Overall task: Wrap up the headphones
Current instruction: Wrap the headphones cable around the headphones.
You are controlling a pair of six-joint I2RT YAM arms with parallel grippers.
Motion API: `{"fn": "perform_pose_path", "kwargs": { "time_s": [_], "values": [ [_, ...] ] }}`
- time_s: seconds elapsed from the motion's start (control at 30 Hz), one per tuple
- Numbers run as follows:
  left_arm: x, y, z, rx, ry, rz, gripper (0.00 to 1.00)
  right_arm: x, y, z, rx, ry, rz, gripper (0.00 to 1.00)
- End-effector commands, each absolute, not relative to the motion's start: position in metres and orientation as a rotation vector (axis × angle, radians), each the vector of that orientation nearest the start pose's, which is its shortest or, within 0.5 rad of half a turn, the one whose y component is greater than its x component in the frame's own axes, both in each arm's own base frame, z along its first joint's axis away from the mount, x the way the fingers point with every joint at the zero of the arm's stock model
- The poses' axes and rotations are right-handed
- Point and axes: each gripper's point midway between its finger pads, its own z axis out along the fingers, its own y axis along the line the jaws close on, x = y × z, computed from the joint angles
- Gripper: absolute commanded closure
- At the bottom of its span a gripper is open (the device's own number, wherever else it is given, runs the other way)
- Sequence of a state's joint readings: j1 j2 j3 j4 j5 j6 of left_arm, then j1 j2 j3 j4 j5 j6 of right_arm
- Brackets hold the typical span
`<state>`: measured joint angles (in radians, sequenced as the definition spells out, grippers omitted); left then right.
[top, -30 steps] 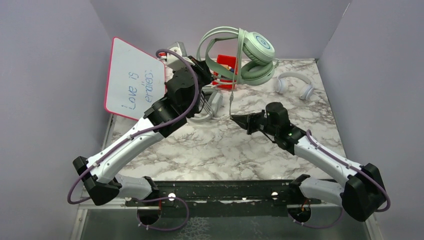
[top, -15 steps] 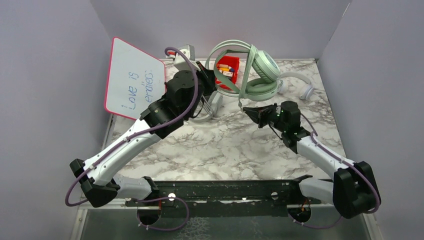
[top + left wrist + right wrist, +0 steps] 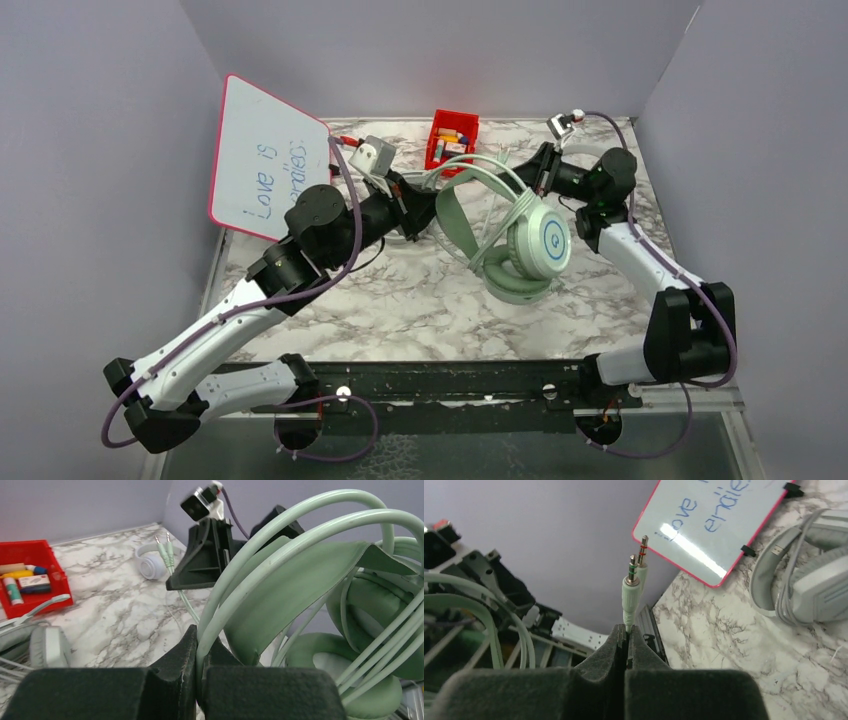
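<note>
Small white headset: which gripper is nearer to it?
Right. The right gripper, shut on the mint cable near its plugs, is beside the small white headset; the left gripper, clamped on the mint headset, is farther off.

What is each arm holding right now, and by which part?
Left pincer clamps the mint-green headphones by the headband's thin hoops. Right pincer pinches the headphones' twin audio plugs at their base.

Mint-green headset (image 3: 525,240), tilted over the bench (image 3: 400,300), cable (image 3: 186,602) strung across band, twin jack plugs (image 3: 634,575) side by side, grey-white headset (image 3: 819,580) lying flat, small white headset (image 3: 149,566) at far side
</note>
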<state>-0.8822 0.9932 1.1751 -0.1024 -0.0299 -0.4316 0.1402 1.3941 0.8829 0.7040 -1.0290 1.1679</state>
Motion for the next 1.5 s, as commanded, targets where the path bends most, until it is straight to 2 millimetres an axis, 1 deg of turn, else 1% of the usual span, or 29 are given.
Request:
{"fn": "perform_pose_path", "kwargs": {
  "time_s": [0.0, 0.07, 0.1, 0.2, 0.27, 0.3, 0.4, 0.5, 0.57, 0.63, 0.7, 0.8, 0.9, 0.93, 1.0, 1.07, 1.1, 1.13, 1.17, 1.27, 1.37, 1.47],
  "values": [
    [0.173, -0.3, 0.447, 0.554, 1.4, -1.22, 1.0, 0.299, 0.215, 0.338, -0.6, 1.591, 1.643, 1.0],
    [0.176, -0.298, 0.43, 0.597, 1.426, -1.149, 1.0, 0.297, 0.212, 0.348, -0.626, 1.584, 1.613, 1.0],
    [0.179, -0.293, 0.422, 0.604, 1.43, -1.104, 1.0, 0.296, 0.21, 0.353, -0.624, 1.586, 1.597, 1.0],
    [0.187, -0.286, 0.408, 0.691, 1.392, -0.958, 1.0, 0.289, 0.209, 0.366, -0.67, 1.566, 1.573, 1.0],
    [0.186, -0.288, 0.402, 0.796, 1.313, -0.892, 1.0, 0.284, 0.209, 0.373, -0.721, 1.553, 1.572, 1.0],
    [0.19, -0.288, 0.398, 0.829, 1.259, -0.839, 1.0, 0.283, 0.208, 0.375, -0.739, 1.552, 1.574, 1.0],
    [0.203, -0.285, 0.396, 0.852, 1.116, -0.693, 1.0, 0.278, 0.209, 0.38, -0.794, 1.543, 1.582, 1.0],
    [0.215, -0.293, 0.387, 0.898, 1.026, -0.596, 1.0, 0.278, 0.209, 0.38, -0.824, 1.54, 1.606, 1.0],
    [0.227, -0.301, 0.375, 0.938, 1.012, -0.531, 1.0, 0.278, 0.209, 0.383, -0.835, 1.554, 1.631, 1.0],
    [0.238, -0.304, 0.368, 0.936, 0.997, -0.47, 1.0, 0.274, 0.209, 0.385, -0.843, 1.561, 1.646, 1.0],
    [0.252, -0.298, 0.368, 0.869, 0.968, -0.389, 1.0, 0.272, 0.209, 0.389, -0.824, 1.586, 1.654, 1.0],
    [0.273, -0.292, 0.374, 0.789, 0.934, -0.271, 1.0, 0.275, 0.209, 0.391, -0.762, 1.658, 1.664, 1.0],
    [0.284, -0.281, 0.385, 0.678, 0.896, -0.203, 1.0, 0.279, 0.208, 0.391, -0.687, 1.727, 1.635, 1.0],
    [0.288, -0.276, 0.389, 0.641, 0.895, -0.184, 1.0, 0.277, 0.207, 0.391, -0.67, 1.743, 1.621, 1.0],
    [0.295, -0.266, 0.394, 0.542, 0.912, -0.175, 1.0, 0.275, 0.206, 0.392, -0.651, 1.745, 1.58, 1.0],
    [0.297, -0.262, 0.395, 0.491, 0.933, -0.202, 1.0, 0.272, 0.205, 0.397, -0.629, 1.713, 1.544, 1.0],
    [0.299, -0.259, 0.393, 0.45, 0.963, -0.22, 1.0, 0.268, 0.205, 0.406, -0.662, 1.642, 1.516, 1.0],
    [0.302, -0.254, 0.389, 0.401, 1.002, -0.238, 1.0, 0.266, 0.205, 0.41, -0.665, 1.61, 1.514, 1.0],
    [0.303, -0.252, 0.384, 0.371, 1.039, -0.262, 1.0, 0.265, 0.205, 0.414, -0.667, 1.584, 1.509, 1.0],
    [0.305, -0.254, 0.359, 0.343, 1.172, -0.331, 1.0, 0.263, 0.204, 0.422, -0.67, 1.522, 1.481, 1.0],
    [0.305, -0.246, 0.335, 0.269, 1.299, -0.37, 1.0, 0.26, 0.204, 0.422, -0.687, 1.479, 1.457, 1.0],
    [0.302, -0.249, 0.311, 0.276, 1.423, -0.405, 1.0, 0.256, 0.203, 0.418, -0.702, 1.435, 1.435, 1.0]
  ]
}}
